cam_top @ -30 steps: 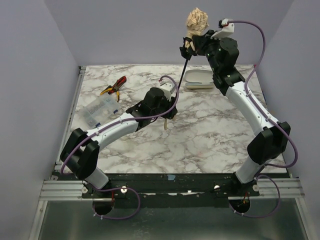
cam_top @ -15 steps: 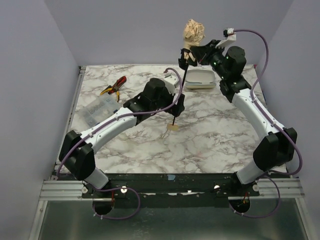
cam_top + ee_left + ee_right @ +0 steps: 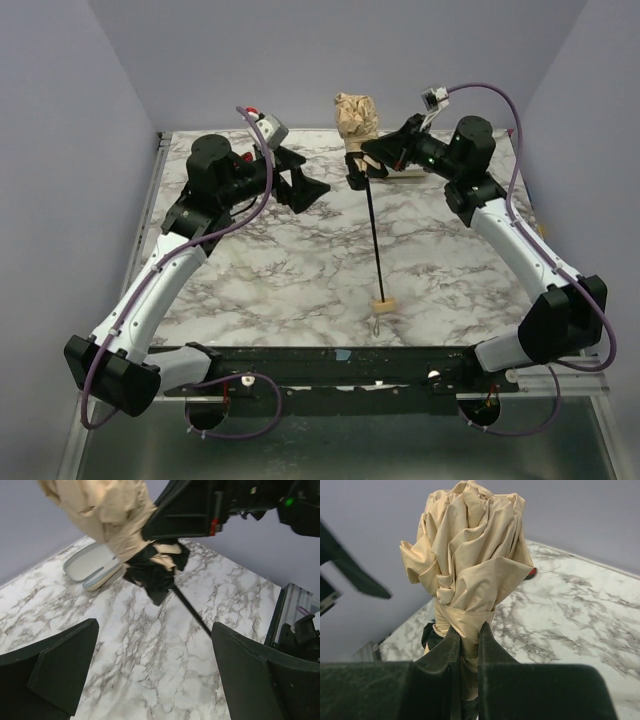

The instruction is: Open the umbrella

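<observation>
The umbrella point(image 3: 357, 115) hangs handle-down, apparently tilted, pinched by right jaws; left jaws gape.

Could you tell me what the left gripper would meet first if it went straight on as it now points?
Most likely the umbrella: its black folds and shaft lie centred between the fingers of the open left gripper, just below where the right gripper clamps the beige canopy. Depth is unclear.

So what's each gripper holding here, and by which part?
Right gripper clamps the beige fabric umbrella with the thin black shaft, gripping the strapped base of its bunched canopy. Left gripper is open and holds nothing.
</observation>
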### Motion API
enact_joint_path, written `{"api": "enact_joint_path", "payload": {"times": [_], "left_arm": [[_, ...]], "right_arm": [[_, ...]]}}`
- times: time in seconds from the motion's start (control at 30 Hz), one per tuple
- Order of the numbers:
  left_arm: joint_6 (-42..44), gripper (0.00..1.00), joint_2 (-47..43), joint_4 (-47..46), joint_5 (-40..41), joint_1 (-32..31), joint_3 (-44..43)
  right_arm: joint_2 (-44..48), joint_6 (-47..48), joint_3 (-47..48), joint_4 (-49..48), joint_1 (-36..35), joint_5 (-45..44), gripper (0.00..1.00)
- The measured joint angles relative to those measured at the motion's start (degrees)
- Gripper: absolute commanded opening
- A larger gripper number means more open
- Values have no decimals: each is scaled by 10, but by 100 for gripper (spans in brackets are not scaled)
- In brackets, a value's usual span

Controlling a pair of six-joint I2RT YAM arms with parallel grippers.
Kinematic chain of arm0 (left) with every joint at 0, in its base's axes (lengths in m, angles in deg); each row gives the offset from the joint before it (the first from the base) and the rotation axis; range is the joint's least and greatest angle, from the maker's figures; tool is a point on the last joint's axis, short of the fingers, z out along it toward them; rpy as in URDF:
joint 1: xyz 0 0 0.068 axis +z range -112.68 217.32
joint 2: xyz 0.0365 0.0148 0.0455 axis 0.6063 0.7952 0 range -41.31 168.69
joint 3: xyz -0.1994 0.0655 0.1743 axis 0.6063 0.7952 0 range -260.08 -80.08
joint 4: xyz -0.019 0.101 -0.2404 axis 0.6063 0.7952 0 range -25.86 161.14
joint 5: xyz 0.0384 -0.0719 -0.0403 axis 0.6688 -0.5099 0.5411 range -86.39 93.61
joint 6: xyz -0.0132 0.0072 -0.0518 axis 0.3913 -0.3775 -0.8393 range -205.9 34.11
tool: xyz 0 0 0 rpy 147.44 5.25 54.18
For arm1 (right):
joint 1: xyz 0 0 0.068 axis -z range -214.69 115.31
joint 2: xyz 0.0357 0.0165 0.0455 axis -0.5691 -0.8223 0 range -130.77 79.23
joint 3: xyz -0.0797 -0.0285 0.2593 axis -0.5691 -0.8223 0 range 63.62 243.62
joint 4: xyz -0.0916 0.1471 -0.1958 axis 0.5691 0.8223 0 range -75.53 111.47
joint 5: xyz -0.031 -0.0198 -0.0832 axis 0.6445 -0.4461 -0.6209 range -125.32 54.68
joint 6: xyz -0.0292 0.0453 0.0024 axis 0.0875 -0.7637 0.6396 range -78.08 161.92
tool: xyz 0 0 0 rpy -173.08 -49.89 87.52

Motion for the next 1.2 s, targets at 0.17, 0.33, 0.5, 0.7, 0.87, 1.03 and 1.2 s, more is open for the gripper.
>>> {"api": "enact_joint_path", "payload": {"times": [0.17, 0.33, 0.5, 0.7, 0.87, 1.03, 1.2], "left_arm": [[-2, 96, 10, 23, -68, 47, 9], [-8, 96, 0, 15, -121, 50, 29], [-76, 99, -3, 10, -111, 51, 31], [-174, 99, 20, 45, -96, 52, 5], [-142, 98, 40, 116, -125, 61, -43], [-83, 98, 2, 157, -181, 71, -30], [-5, 99, -8, 193, -168, 53, -38]], "right_arm": [[19, -27, -9, -8, 0, 124, 1], [24, 4, -10, 31, -5, 166, 1], [63, 142, -28, 87, -35, 59, 1], [155, 413, -92, 91, -119, -49, 0], [207, 641, -149, 96, -123, -56, 0], [246, 815, -213, 100, -122, -51, 0], [261, 922, -241, 103, -122, -24, 1]]}}
